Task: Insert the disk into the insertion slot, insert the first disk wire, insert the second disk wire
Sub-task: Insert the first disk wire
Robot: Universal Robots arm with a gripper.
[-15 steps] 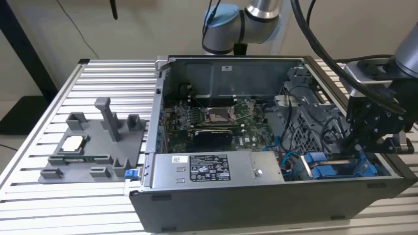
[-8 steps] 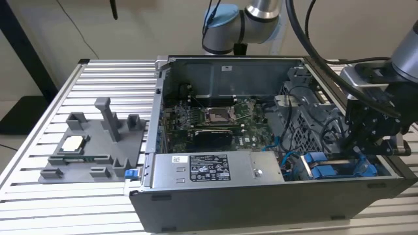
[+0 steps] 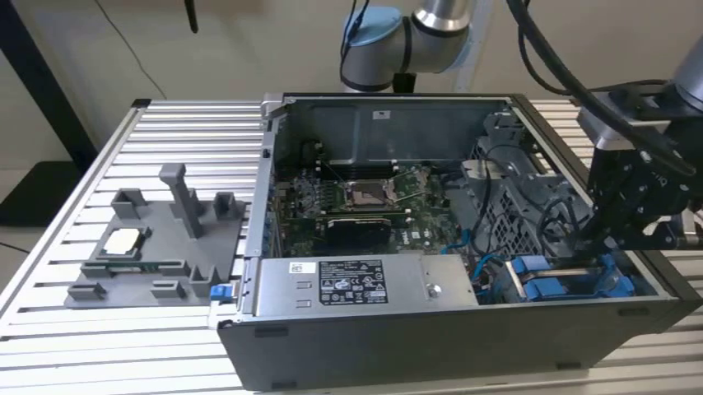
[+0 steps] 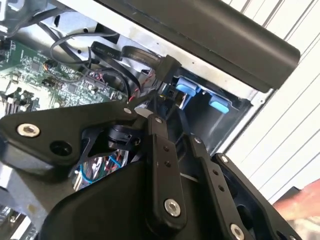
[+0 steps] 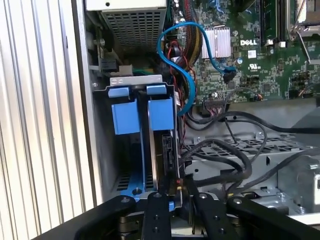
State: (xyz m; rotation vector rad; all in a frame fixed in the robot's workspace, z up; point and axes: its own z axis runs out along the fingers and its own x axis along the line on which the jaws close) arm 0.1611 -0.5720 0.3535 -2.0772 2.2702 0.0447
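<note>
**At the slot (image 5: 142, 81): disk (image 5: 161, 115) seated, a wire in hand**

Toward the lower right of the exterior view, inside the open computer case (image 3: 374, 346), the disk is found standing in the slot in its blue frame. In the first wrist view the frame's blue tabs are seen just under the slot's grey metal lip, left of centre. The first step is therefore judged done.

Less can be settled about the two wires. A blue wire (image 5: 172, 45) is seen looping in front of the green board (image 5: 260, 65) in the upper middle of that view. A bundle of black wires (image 5: 235, 150) is draped across the grey cage right of centre. Whether any end is seated in the disk's back cannot be told. The wire work is judged under way and not finished.

The gripper (image 5: 177, 196) is held close to the disk's edge at the bottom centre of the first wrist view. Its fingers are drawn nearly together and, as far as can be made out, pinched on a small black plug (image 5: 178, 186) with red and yellow strands.

In the exterior view the arm (image 3: 439, 16) is seen at the top edge and again at the right edge, arched over the case's right wall. The wrist is turned downward, so that the gripper is pointed into the corner to the right of the power-supply box (image 3: 351, 284).
</note>
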